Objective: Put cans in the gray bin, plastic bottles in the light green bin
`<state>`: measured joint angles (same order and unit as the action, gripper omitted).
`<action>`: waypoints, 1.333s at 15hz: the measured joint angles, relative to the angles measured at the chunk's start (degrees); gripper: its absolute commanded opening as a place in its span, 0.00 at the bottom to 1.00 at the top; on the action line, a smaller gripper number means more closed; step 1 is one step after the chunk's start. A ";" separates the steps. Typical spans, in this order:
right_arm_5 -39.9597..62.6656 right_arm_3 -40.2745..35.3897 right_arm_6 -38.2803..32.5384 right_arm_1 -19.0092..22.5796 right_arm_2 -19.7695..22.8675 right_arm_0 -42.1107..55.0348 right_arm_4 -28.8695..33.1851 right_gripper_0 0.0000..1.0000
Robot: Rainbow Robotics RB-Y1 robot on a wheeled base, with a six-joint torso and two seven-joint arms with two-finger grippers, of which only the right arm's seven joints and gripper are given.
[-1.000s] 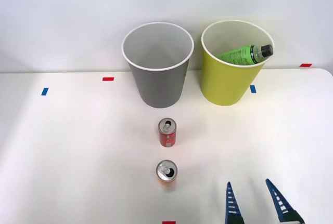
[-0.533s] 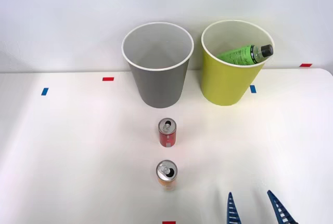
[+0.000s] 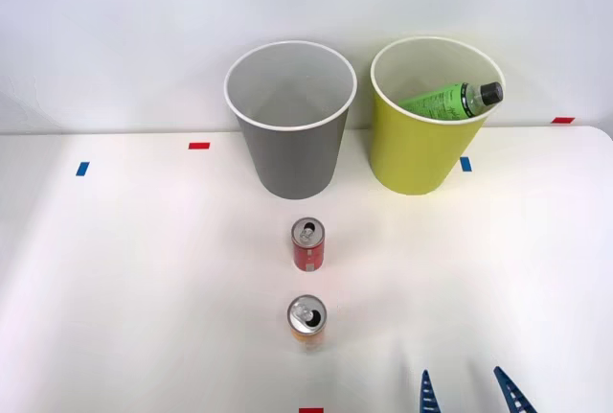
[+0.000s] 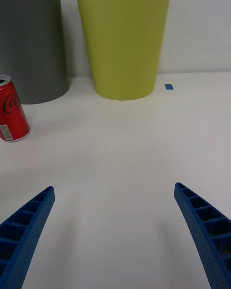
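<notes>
The right pincer [image 3: 465, 386] is seen down at the near edge of the desk [image 3: 144, 269], spread wide with nothing held between its blue ribbed fingers [image 4: 29, 221]. It's parked well off to the right of the cans, over bare desk.

Closest to it is the orange can [image 3: 306, 321], stood upright near the front edge. Just behind that, in the same line, the red can [image 3: 307, 244] is stood upright too, apart from the orange one. A red tape mark [image 3: 310, 410] is stuck at the front edge just ahead of the orange can.

Further back, the gray bin [image 3: 290, 126] is placed right behind the red can, and the light green bin [image 3: 421, 121] is set just beside it on the right, not touching. A green bottle [image 3: 450, 101] with a black cap is leaned inside the light green bin, cap poking up by the rim. A blue tape mark [image 3: 465, 164] sits by that bin's base.
</notes>
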<state>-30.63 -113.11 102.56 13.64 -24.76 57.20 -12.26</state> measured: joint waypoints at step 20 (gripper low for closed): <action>-0.04 0.00 0.00 -0.11 -0.11 0.02 -0.22 0.85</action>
<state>-30.67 -113.11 102.57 13.54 -24.87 57.22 -12.48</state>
